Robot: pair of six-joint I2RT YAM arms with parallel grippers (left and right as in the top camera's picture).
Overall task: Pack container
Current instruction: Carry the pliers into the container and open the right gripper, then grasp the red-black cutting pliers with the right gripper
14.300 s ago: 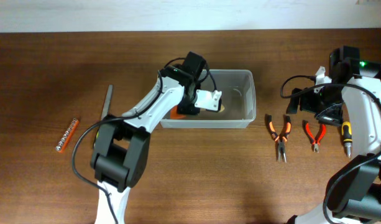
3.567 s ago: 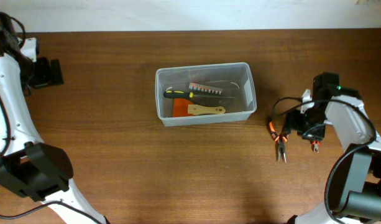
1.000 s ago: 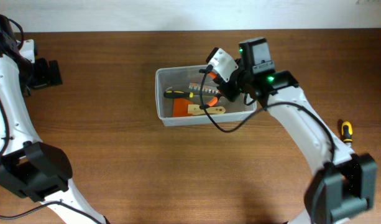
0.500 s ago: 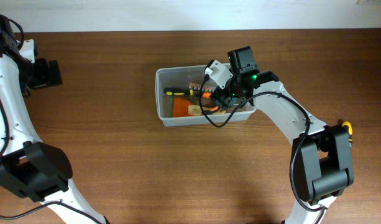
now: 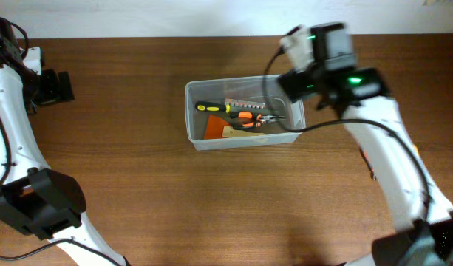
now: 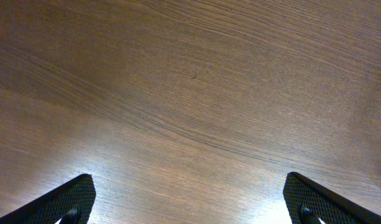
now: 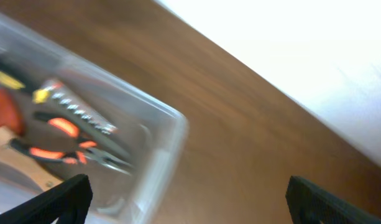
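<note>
The clear plastic container [image 5: 190, 111] stands mid-table. In it lie a yellow-and-black screwdriver [image 5: 211, 108], a strip of bits [image 5: 244, 102], orange-handled pliers [image 5: 248, 117] and a wooden-handled scraper [image 5: 215, 130]. My right gripper [image 5: 294, 87] hovers open and empty over the container's far right corner. The blurred right wrist view shows the container's rim [image 7: 171, 143] and the pliers [image 7: 63, 146] to the left of that gripper [image 7: 193, 205]. At the far left my left gripper [image 5: 56, 85] stands open above bare wood [image 6: 190, 205].
The brown wooden table [image 5: 233, 199] runs to a white wall along its far edge [image 5: 137, 35]. My right arm [image 5: 381, 148] stretches across the table's right side.
My right gripper was shut on the orange pliers over the container. It has opened, left the pliers inside, and pulled up and back to the right. The left arm has opened its gripper, risen and moved away to the far left.
</note>
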